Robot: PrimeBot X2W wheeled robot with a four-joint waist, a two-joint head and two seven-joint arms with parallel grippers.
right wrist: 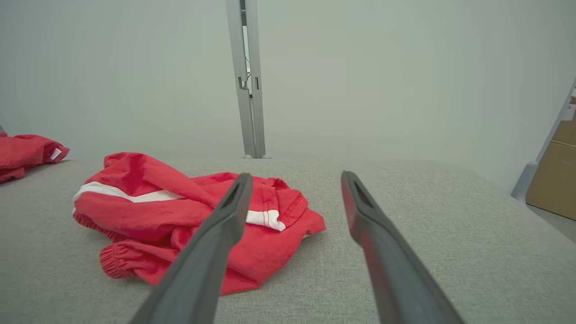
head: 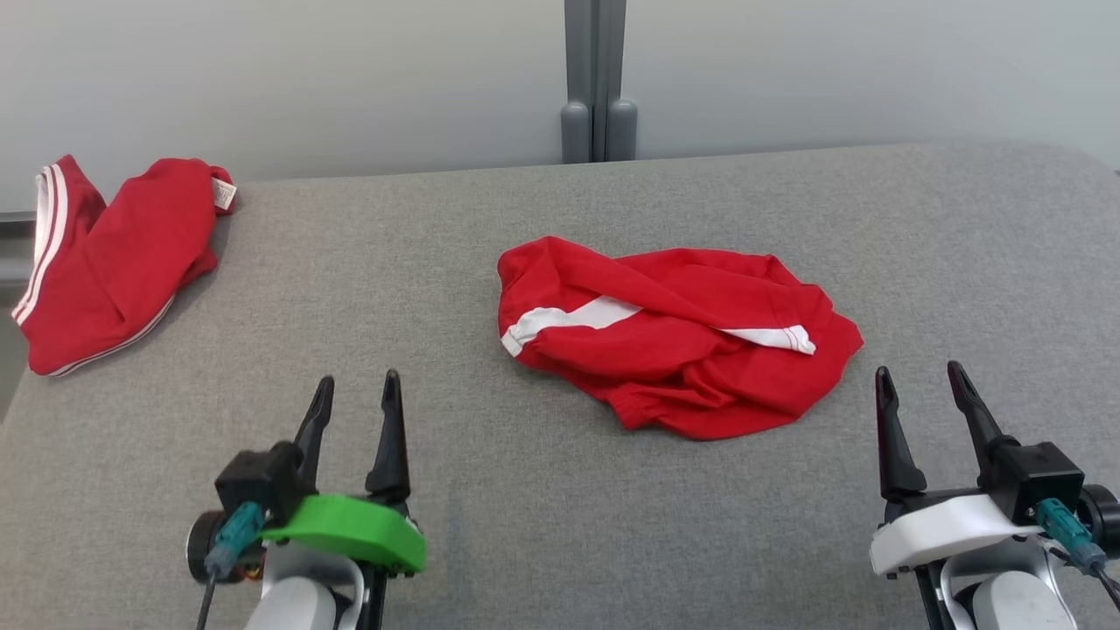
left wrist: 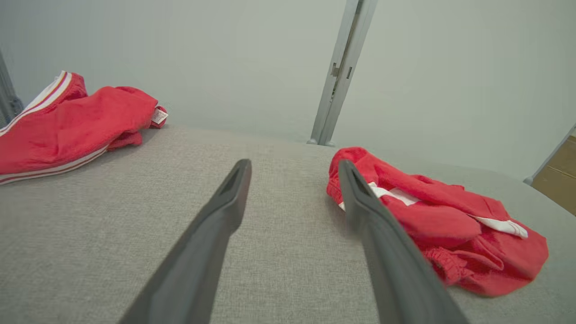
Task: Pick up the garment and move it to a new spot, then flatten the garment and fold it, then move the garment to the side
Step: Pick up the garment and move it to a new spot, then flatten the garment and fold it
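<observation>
A crumpled red white-striped garment [head: 682, 341] lies on the grey counter [head: 525, 525]. The left claw [head: 359, 378] stands released near-left of it and the right claw [head: 919, 369] released just right. A second red garment [head: 114, 254] lies far left.

Red, white-striped garment [head: 682, 376]; grey surface [head: 525, 210]

One finger [left wrist: 382, 243] of the left gripper [left wrist: 294, 168] covers part of the crumpled garment [left wrist: 459, 225]. The far-left red garment [left wrist: 67, 121] runs off the left edge; its tag [left wrist: 159, 116] print, if any, is unreadable.
</observation>
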